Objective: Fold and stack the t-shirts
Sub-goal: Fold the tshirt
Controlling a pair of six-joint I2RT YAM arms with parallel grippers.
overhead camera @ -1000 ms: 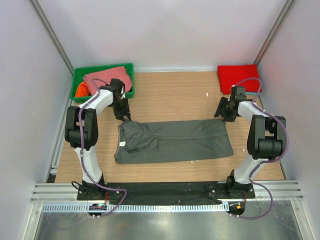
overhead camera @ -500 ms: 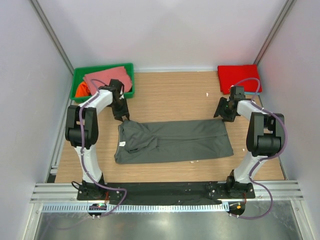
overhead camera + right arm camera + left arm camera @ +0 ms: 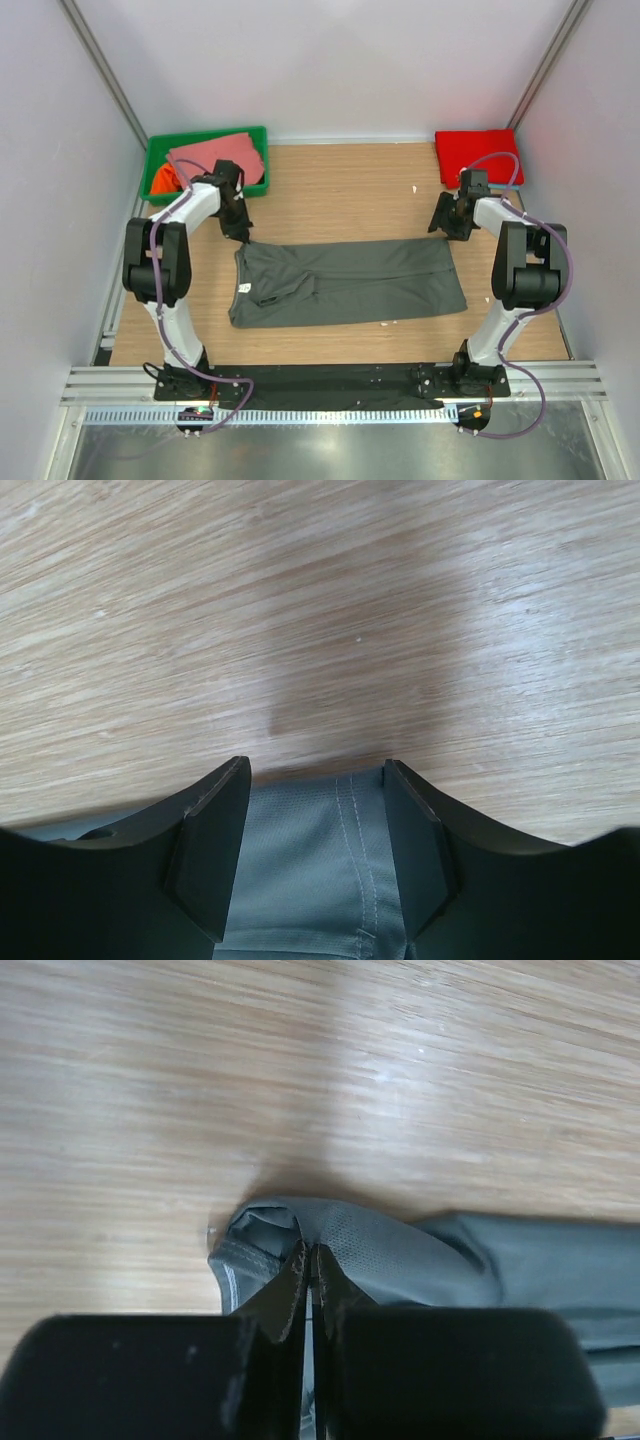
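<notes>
We see a pale wood-grain worktop (image 3: pixel 340 185) closed in by plain white walls (image 3: pixel 330 60). The dark grey t-shirt (image 3: pixel 345 283) lies flat across its middle as a long band, its neck end towards the left arm.

Beyond the shirt's left end stands a green bin (image 3: pixel 257 135). Beyond its right end, in the far corner, a red t-shirt (image 3: pixel 478 155) lies as a neat square. A salmon-pink t-shirt (image 3: pixel 215 155) fills most of the bin and covers all but a scrap of an orange t-shirt (image 3: pixel 162 180).

The left end effector (image 3: pixel 243 238) sits at the dark grey t-shirt's far left corner, its fingers (image 3: pixel 300 1270) pinched tight on a raised fold of the cloth. The right end effector (image 3: pixel 443 228) is at the far right corner, jaws apart and straddling the stitched hem (image 3: pixel 350 820), gripping nothing.

A small white neck label (image 3: pixel 245 288) shows near the collar. Both wrist views cut off the shirt, and dark housings block their lower edges.
</notes>
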